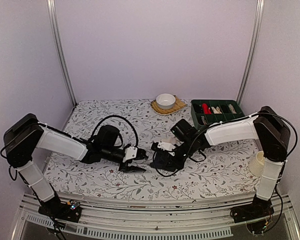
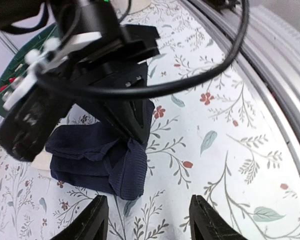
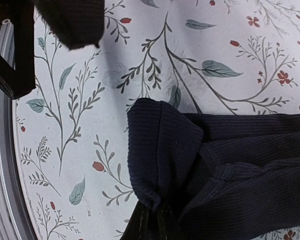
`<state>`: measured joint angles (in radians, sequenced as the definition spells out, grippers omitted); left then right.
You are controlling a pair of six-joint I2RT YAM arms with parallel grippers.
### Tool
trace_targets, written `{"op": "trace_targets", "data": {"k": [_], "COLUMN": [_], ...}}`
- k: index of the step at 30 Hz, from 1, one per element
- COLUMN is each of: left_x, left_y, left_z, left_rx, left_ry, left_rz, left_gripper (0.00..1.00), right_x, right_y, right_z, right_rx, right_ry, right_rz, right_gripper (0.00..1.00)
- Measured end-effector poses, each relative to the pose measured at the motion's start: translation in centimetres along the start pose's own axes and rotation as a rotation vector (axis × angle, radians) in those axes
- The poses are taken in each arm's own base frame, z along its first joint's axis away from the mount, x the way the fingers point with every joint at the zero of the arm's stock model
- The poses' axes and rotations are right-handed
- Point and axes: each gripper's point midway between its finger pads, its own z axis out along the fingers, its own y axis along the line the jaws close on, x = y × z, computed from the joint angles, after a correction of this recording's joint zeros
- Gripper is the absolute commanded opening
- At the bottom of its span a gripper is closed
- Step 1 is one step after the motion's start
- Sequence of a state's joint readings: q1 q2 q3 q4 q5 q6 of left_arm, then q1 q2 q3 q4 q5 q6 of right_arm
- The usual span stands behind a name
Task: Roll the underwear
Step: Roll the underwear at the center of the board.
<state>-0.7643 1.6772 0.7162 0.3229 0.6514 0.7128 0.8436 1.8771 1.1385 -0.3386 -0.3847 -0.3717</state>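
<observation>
Near the front edge of the counter (image 1: 90, 120), the left pincer (image 2: 149, 217) hangs low over the flowered cloth cover. Its two fingers are spread and nothing is between them. Just beyond its tips, across a small strip of bare counter, lies the underwear (image 2: 97, 160), a dark ribbed bundle bunched into several soft layers rather than a tight roll. From these views I cannot tell whether it is one garment or two.

On the far side of the bundle the right pincer (image 3: 151, 222) reaches down, pressed together on a folded corner of the fabric. Its wrist view shows the cloth gathered into the closed tips, with one flap turned over on top.

Judging by this, the rolling is under way but not finished: one end is pinned, the layers are loose, and the free hand is off the cloth. The next move likely calls for the left pincer to come in low, catch the loose near edge, and turn it over toward the pinned end. The right should hold steady so the bundle does not slide or unfold.

Farther back, well apart from the work, stand a white bowl (image 1: 165, 100) and a green tray (image 1: 194, 114) of small items.
</observation>
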Motion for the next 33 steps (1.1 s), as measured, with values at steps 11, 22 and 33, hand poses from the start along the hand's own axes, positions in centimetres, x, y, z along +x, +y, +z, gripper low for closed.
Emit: {"op": "trace_targets", "data": {"k": [11,22,33], "left_x": [2.9,4.8,4.2], "left_y": [-0.7,1.9,0.2], "left_z": [3.2,4.3,4.6], "left_rx": [-0.101,-0.237,-0.254], "left_ry": [0.183,0.294,0.281], "left_rz": [0.319,0.513,0.670], "left_gripper": [0.54,0.53,0.43], "right_x": [-0.2,-0.2,0.1], "right_y": [0.0,-0.2,-0.2], "right_z": [1.7,1.0,1.4], "right_rx": [-0.246,-0.341,-0.391], "right_ry": [0.047,0.047,0.059], "right_rz": [0.156,0.236,0.276], "right_gripper": [0.06,0.06,0.06]}}
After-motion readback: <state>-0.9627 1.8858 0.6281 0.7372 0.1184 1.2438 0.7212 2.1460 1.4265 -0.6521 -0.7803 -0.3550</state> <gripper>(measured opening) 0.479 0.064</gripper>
